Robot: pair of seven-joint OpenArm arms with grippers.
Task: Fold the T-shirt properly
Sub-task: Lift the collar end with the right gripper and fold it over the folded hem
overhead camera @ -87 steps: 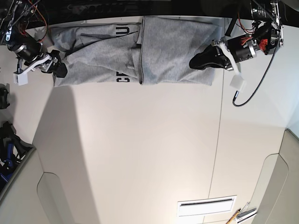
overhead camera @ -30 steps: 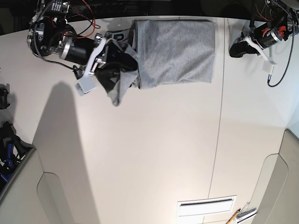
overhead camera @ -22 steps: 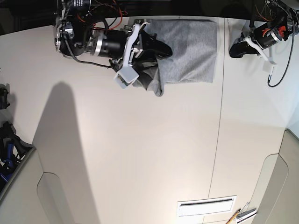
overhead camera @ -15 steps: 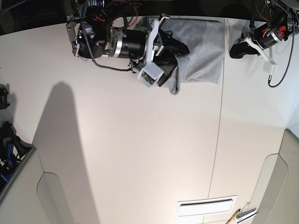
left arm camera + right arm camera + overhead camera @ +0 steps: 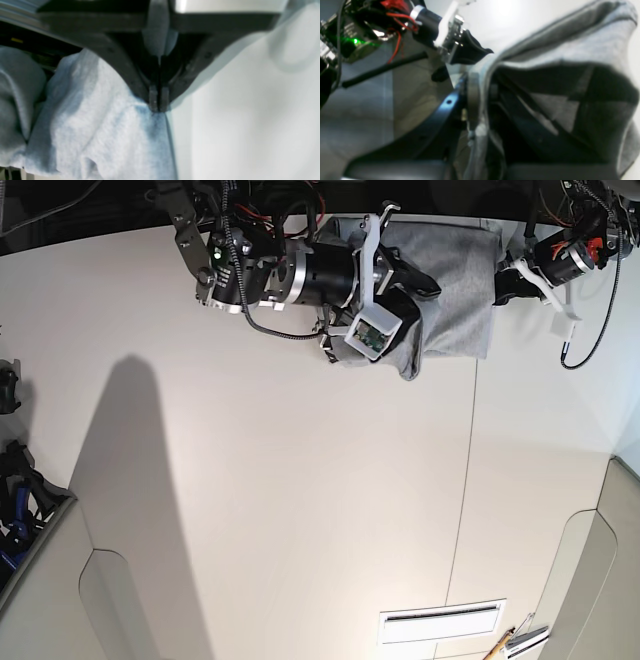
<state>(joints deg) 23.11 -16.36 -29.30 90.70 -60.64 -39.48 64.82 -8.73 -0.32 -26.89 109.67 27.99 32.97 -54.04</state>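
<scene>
Your right end effector (image 5: 425, 282) was clamped on a fold of the T-shirt (image 5: 455, 280), soft heather-grey jersey, at the far edge of the worktop (image 5: 300, 510). The cloth draped over its fingers, and the flat stack lay just right of it, long axis running near to far. Your left end effector (image 5: 158, 101) sat at the shirt's right edge, fingers pressed together with no cloth visibly between them, tips touching the hem.
</scene>
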